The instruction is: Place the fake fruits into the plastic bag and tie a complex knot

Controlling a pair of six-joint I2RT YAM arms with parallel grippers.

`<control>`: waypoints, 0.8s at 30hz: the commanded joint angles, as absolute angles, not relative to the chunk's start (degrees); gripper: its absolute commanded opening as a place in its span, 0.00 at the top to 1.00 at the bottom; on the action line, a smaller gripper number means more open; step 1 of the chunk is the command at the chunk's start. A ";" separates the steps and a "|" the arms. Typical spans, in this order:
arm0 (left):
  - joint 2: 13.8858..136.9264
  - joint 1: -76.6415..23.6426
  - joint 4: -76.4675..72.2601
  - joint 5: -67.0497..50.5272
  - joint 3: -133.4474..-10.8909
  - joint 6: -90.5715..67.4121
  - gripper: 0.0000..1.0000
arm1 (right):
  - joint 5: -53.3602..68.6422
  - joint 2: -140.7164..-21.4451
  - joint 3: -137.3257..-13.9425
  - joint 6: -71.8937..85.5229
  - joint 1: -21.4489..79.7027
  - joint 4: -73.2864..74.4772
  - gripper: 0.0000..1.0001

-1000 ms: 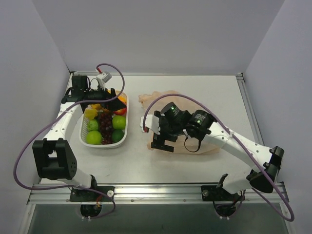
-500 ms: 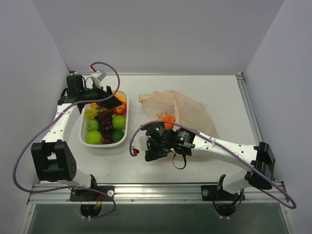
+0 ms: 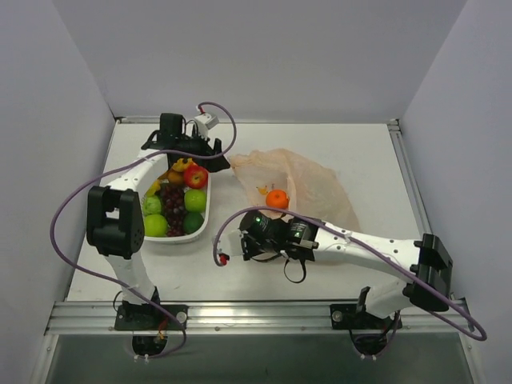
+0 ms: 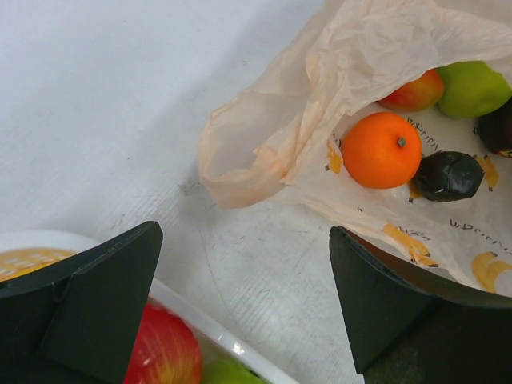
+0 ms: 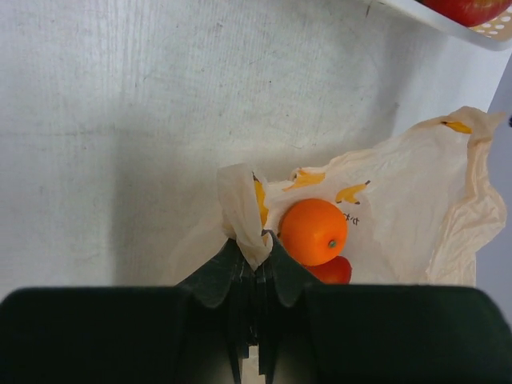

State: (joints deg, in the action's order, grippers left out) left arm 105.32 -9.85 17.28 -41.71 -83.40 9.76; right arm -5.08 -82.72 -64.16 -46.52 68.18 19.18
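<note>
Since half a sec ago my left arm has swung from the basket's far end to past its far right corner, twd the bag; my right arm has barely shifted. My left hand (image 4: 246, 240) hangs wide open w/ nothing in it, over bare bench (image 4: 112, 96) between the white basket (image 4: 204, 328) and the plastic bag (image 4: 320, 88). My right hand (image 5: 256, 258) is clamped on a bunched fold of the bag's near rim. The bag lies on the bench right of the basket, w/ an orange (image 4: 382, 150), a green apple (image 4: 472, 88), a red-yellow fruit (image 4: 416, 92) and a dark one (image 4: 448, 176) inside. The rest of the fake fruits (image 3: 172, 200) sit in the basket, red apple (image 3: 195, 177) closest to my left hand. The film looks thin, light and slick, and prob. slips or tears if pinched single-layer, so I'd gather the rim or a handle loop. The fruits look hard, glossy and light and will likely roll; I'd grip across the widest part, gently.
</note>
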 commanded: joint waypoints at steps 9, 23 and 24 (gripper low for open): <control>108.37 -13.09 6.77 -50.00 -83.76 11.78 0.03 | 6.75 -67.42 -63.72 -38.41 54.76 27.15 1.00; 106.09 -13.10 4.74 -53.51 -80.34 11.95 0.03 | 9.05 -64.16 -64.07 -35.16 50.36 29.44 1.00; 104.26 -12.92 5.53 -54.22 -79.81 13.08 0.02 | 9.31 -64.07 -64.07 -34.98 50.19 29.53 1.00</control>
State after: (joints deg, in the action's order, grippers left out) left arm 108.53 -14.22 6.90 -48.97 -81.03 11.14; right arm 8.10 -66.00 -64.10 -36.34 50.68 28.29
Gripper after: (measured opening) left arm 0.973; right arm 0.040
